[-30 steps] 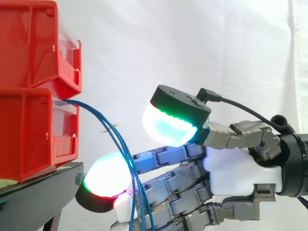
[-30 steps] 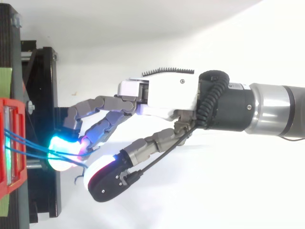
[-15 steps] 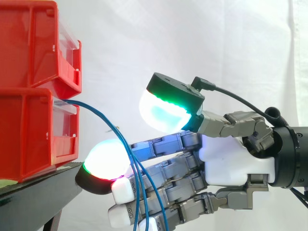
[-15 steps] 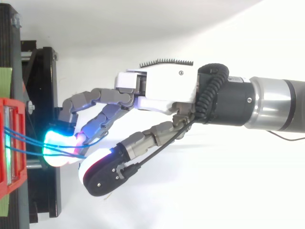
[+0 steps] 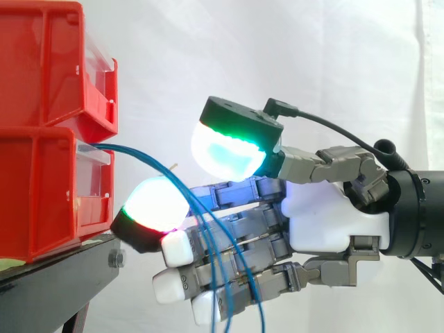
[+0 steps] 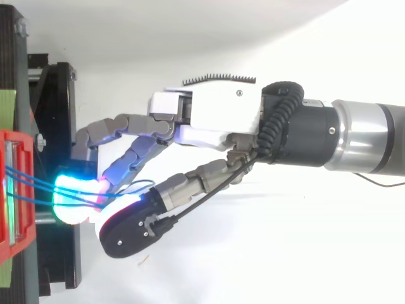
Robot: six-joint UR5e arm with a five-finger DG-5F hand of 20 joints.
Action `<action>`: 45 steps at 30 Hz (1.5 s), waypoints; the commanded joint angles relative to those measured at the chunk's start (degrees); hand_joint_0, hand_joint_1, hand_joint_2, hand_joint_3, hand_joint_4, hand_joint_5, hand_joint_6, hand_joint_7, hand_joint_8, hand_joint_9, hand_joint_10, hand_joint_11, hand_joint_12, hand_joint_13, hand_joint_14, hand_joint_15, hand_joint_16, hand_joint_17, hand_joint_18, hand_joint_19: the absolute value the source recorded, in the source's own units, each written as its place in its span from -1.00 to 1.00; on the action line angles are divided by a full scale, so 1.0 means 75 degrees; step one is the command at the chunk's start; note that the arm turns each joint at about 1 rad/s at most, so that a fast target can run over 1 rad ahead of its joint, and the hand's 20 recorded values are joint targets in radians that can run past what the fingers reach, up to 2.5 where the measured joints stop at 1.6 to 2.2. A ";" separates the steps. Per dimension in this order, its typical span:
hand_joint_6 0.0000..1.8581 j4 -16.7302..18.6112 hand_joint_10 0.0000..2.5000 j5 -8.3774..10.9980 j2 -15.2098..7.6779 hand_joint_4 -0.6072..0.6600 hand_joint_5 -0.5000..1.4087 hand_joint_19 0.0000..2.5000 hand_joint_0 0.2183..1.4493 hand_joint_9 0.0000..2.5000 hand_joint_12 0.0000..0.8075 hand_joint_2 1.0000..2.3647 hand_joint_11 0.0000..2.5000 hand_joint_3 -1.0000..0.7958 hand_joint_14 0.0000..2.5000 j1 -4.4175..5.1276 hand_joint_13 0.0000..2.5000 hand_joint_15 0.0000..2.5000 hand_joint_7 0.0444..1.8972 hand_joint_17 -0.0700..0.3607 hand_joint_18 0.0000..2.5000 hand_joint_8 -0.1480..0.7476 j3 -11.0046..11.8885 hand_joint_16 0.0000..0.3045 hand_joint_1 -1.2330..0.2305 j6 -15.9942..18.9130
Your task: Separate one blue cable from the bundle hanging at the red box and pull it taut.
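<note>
Blue cables [image 5: 128, 150], from red box [image 5: 41, 194]: draped across my hand's [image 5: 326, 222] nearly straight fingers. Thumb apart above, higher and closer than a second ago.

Left side is closed off by two stacked red plastic bins [image 5: 48, 132] on a black metal stand [image 5: 62, 274]. Thin blue cables [image 5: 132, 152] arc from the lower bin's front across the narrow gap and drape over the extended fingers of the robot hand [image 5: 326, 222]. There is clear room above the hand, right of the upper bin, before the white curtain [image 5: 277, 55].
</note>
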 commanded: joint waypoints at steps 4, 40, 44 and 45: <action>-0.42 -0.0030 -0.99 -0.0096 0.0002 0.23 -0.60 -0.66 -0.26 -0.33 -0.31 -0.98 -0.61 -0.19 -0.99 -0.0002 -0.37 -0.73 0.35 -0.40 -0.46 -0.02 0.0261 -0.83 -0.32 0.0131; -0.07 -0.1108 -0.98 -0.0202 0.0002 0.17 -0.67 -0.64 -0.32 -0.23 -0.22 -0.98 -0.41 -0.18 -0.99 -0.0061 -0.26 -0.65 0.06 -0.37 -0.37 0.07 0.0413 -0.81 -0.41 0.0107; -0.06 -0.1131 -0.98 -0.0190 0.0037 0.18 -0.67 -0.64 -0.30 -0.23 -0.22 -0.99 -0.38 -0.25 -0.99 -0.0084 -0.26 -0.64 0.05 -0.38 -0.38 0.05 0.0413 -0.81 -0.43 0.0107; -0.06 -0.1143 -0.98 -0.0202 0.0037 0.18 -0.67 -0.64 -0.30 -0.23 -0.21 -0.99 -0.38 -0.26 -0.99 -0.0108 -0.26 -0.64 0.04 -0.38 -0.38 0.04 0.0413 -0.81 -0.43 0.0107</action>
